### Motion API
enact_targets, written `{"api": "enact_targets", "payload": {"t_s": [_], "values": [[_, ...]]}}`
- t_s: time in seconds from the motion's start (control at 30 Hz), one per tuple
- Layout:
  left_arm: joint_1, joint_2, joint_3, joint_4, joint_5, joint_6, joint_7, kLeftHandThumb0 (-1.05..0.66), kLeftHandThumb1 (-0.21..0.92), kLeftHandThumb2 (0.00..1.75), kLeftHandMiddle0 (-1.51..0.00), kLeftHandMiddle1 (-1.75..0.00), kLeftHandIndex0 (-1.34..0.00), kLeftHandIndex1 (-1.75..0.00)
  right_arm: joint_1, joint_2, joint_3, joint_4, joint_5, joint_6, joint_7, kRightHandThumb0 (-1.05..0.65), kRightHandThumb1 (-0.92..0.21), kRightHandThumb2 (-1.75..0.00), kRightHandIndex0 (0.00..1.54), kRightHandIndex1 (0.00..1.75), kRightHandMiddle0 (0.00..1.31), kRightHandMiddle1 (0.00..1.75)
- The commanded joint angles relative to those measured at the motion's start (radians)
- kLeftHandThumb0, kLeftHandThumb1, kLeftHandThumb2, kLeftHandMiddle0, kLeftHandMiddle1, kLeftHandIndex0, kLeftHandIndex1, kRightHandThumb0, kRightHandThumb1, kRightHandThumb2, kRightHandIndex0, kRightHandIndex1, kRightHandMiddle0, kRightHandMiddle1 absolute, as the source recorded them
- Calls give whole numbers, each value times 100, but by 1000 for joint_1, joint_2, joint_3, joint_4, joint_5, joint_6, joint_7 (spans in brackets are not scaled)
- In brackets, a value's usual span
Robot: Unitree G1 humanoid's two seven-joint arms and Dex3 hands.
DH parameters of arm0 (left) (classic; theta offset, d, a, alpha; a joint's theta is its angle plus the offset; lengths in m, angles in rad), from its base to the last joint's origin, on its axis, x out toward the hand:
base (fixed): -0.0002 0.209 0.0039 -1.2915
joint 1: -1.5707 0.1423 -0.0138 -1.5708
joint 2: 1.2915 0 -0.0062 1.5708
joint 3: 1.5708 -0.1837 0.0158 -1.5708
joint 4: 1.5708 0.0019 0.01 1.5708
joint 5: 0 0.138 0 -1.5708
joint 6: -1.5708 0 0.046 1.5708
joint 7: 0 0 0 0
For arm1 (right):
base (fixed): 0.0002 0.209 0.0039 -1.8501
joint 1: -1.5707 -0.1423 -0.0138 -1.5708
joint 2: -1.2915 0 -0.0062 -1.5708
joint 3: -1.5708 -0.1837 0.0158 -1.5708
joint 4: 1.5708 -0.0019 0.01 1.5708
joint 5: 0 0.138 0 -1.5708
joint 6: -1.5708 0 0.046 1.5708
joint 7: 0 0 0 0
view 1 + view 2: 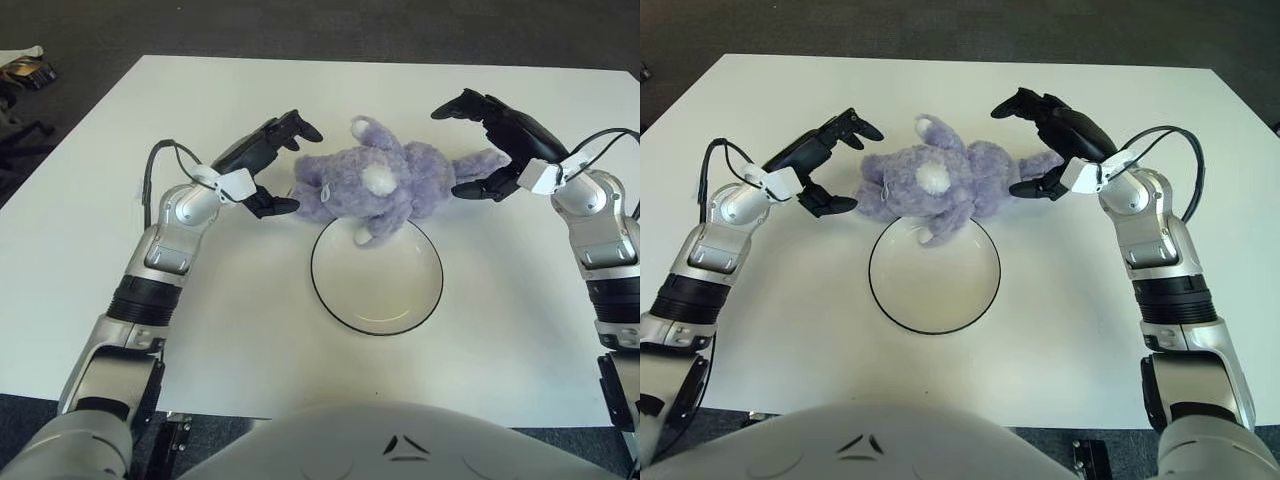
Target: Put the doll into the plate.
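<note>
As doll [385, 183] overlaps plate [335, 300] rim, open hands flanking

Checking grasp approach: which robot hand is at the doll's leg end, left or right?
The right robot hand, open, flanks the doll's outstretched ears. The left robot hand, also open, is at its leg end.

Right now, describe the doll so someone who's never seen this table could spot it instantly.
On the white rectangular table, look just beyond the round white plate with a thin black rim, between the open black left hand and open black right hand. The fluffy lavender plush doll lies there lengthwise, one paw overlapping the plate's far rim. It is the only soft, purple thing in sight.
</note>
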Motion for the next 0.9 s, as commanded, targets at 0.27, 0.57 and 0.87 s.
{"api": "enact_targets", "payload": {"t_s": [0.27, 0.57, 0.87], "values": [[-66, 34, -33, 1, 11, 76, -111, -73, 23, 101, 0, -103, 0, -81, -39, -4, 25, -2, -19, 29, 46, -74, -18, -104, 0, 66, 0, 73], [-101, 30, -58, 35, 39, 54, -120, -81, 31, 92, 0, -110, 0, -91, -86, 3, 45, 70, 1, -9, 77, -77, -21, -99, 0, 60, 0, 73], [-171, 10, -110, 181, 130, -30, -55, -88, 38, 86, 0, -105, 0, -99, -110, 14, 49, 149, 27, -89, 88, -89, -33, -90, 0, 48, 0, 67]]}}
